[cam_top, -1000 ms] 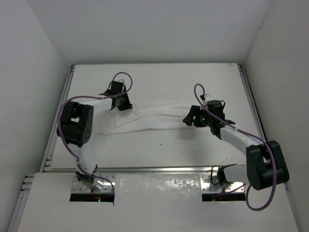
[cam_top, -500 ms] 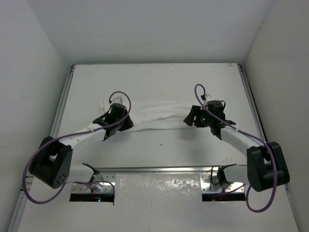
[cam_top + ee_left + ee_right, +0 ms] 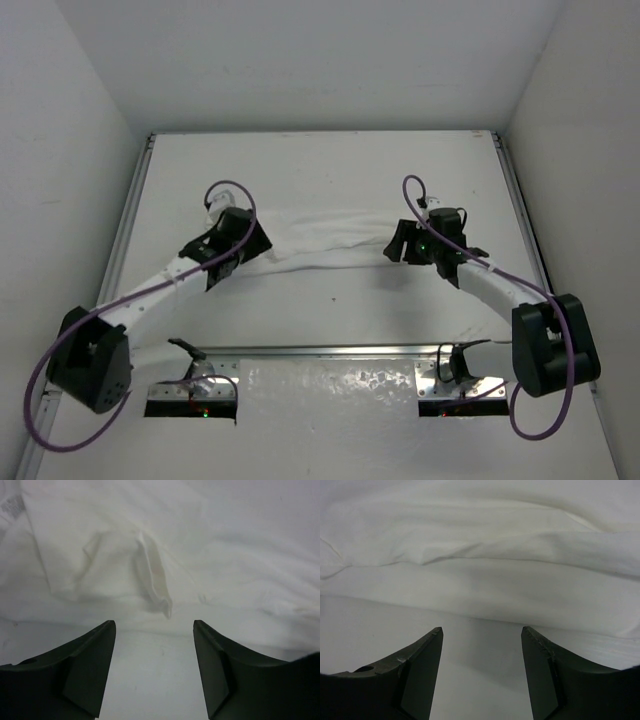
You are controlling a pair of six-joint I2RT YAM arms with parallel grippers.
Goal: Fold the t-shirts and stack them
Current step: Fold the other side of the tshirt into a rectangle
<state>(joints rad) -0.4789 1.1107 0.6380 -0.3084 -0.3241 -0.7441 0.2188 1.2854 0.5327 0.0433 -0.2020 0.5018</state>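
left tool (image 3: 153,623) spread wide, empty | right tool (image 3: 481,629) spread wide, empty

t-shirt (image 3: 330,232) partly hidden under left tool (image 3: 255,245), under right tool (image 3: 395,245)

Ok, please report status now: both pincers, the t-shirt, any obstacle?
Left pincer open, empty, at near edge of t-shirt. Right pincer open, empty, likewise. Shirt a wrinkled strip, already folded lengthwise. No obstacle seen.

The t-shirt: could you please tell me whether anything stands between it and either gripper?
Nothing visible does: the left gripper and right gripper are open, facing the t-shirt with only table between.
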